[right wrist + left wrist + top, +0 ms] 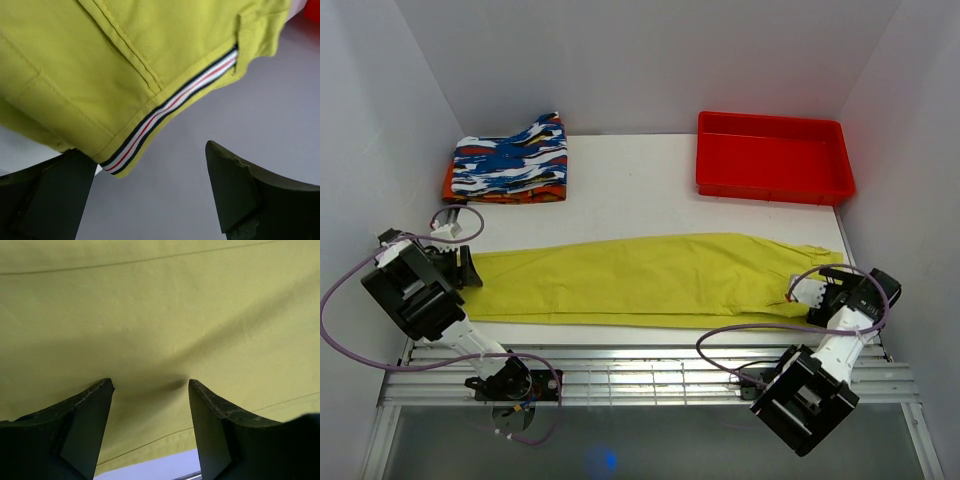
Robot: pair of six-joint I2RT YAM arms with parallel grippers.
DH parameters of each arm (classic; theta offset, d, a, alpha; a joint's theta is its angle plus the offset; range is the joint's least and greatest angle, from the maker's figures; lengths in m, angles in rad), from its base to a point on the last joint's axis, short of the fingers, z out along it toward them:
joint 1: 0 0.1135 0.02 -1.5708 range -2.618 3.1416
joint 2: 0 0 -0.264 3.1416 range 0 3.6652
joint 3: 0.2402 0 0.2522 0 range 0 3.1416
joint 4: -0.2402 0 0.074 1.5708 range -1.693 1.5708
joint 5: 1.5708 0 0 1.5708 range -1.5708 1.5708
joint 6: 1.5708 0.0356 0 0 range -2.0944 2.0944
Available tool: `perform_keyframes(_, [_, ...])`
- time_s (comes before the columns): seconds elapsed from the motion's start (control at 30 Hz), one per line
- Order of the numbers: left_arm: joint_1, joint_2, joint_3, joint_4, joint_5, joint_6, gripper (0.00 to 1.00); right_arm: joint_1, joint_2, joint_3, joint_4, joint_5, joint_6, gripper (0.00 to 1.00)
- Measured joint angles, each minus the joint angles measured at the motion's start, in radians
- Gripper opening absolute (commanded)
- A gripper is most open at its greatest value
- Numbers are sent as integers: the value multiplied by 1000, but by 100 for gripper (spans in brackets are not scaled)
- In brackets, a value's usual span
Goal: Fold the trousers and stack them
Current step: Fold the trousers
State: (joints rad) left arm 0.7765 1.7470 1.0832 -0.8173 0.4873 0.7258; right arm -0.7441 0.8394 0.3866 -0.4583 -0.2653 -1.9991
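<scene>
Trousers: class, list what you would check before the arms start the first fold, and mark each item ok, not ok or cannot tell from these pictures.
1. Trousers lie flat, full length across the table: ok.
2. Left gripper at the leg end, open over the cloth: ok.
3. Right gripper at the waist end, open: ok.
4. Cloth gripped at both ends: not ok, both sets of jaws stand open.
5. Patterned garment apart from the trousers: ok.
6. Red tray apart from the trousers: ok.
</scene>
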Motion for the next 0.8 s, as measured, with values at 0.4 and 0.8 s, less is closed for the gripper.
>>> perform_keyframes(0.4, [21,-25,186,-288,51,119,77,-122,179,612,-538,-270,2,92])
perform_keyframes(0.8, [-41,-219,89,-477,136,362,71,-93,76,412,-779,-349,2,65])
